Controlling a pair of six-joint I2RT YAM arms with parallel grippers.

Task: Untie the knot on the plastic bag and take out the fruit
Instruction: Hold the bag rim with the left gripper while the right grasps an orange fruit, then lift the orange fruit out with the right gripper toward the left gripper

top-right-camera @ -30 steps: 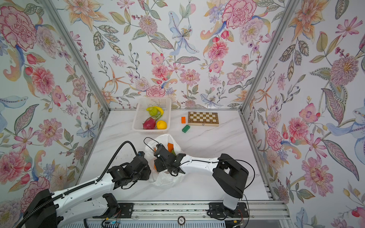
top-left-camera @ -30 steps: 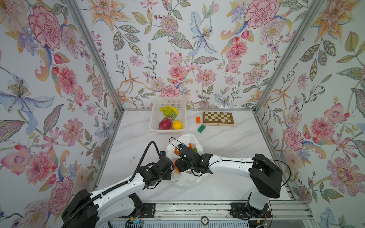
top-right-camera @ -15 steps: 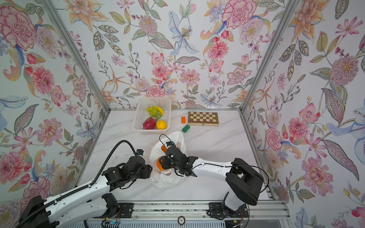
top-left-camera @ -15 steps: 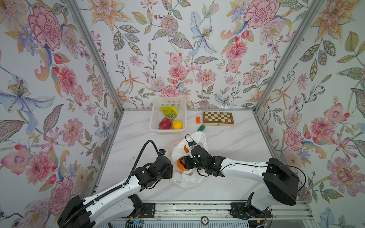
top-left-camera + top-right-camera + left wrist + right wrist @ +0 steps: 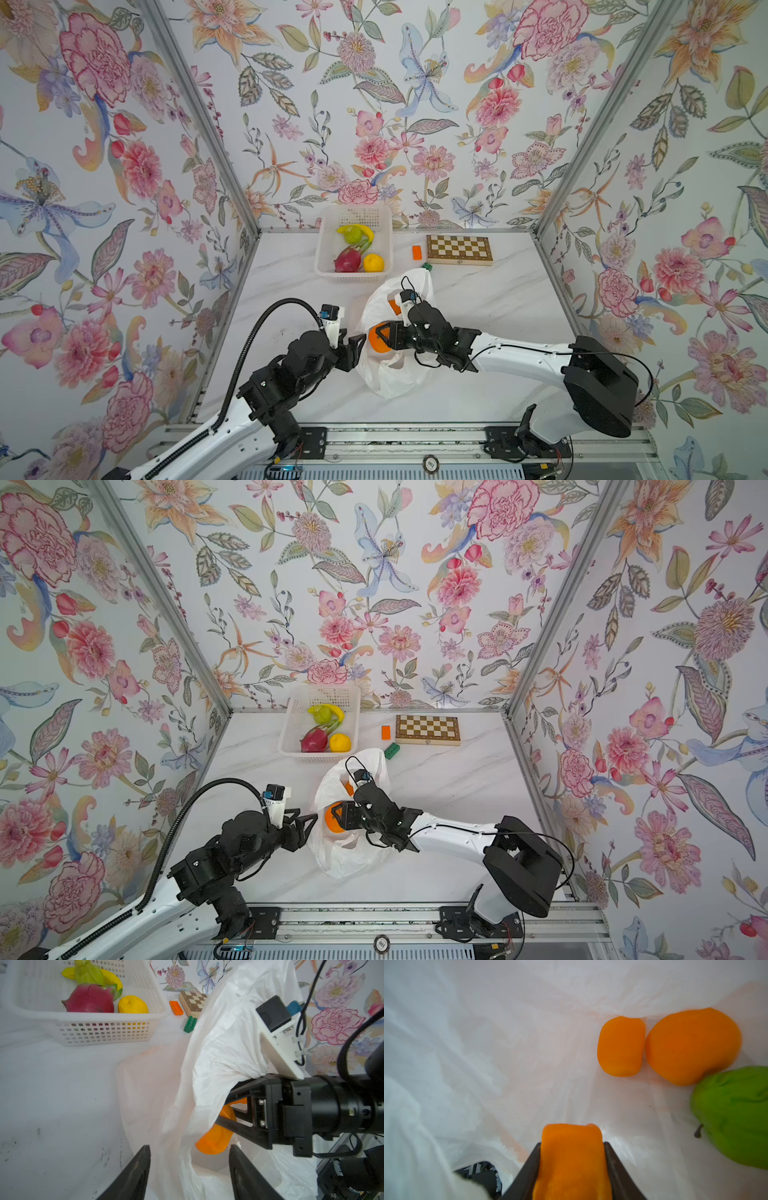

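The plastic bag (image 5: 386, 374) lies open and crumpled on the marble table in both top views; no knot shows in any view. My right gripper (image 5: 572, 1145) reaches into the bag's mouth and is shut on an orange (image 5: 571, 1157), which also shows through the opening (image 5: 379, 340). Deeper inside lie two more orange-coloured things (image 5: 620, 1046) (image 5: 691, 1045) and a green fruit (image 5: 733, 1113). My left gripper (image 5: 189, 1147) stands open at the bag's left side, with the bag's film (image 5: 218, 1043) just beyond its wide-apart, empty jaws.
A white basket (image 5: 328, 266) behind the bag holds a dragon fruit (image 5: 347, 259), a yellow fruit (image 5: 373, 262), a green fruit and a banana. To its right lie an orange brick (image 5: 417, 252), a green brick (image 5: 427, 266) and a chessboard (image 5: 459, 249).
My right jaws have closed on the orange and the right arm's elbow has swung out to the right. My left jaws have widened beside the bag.
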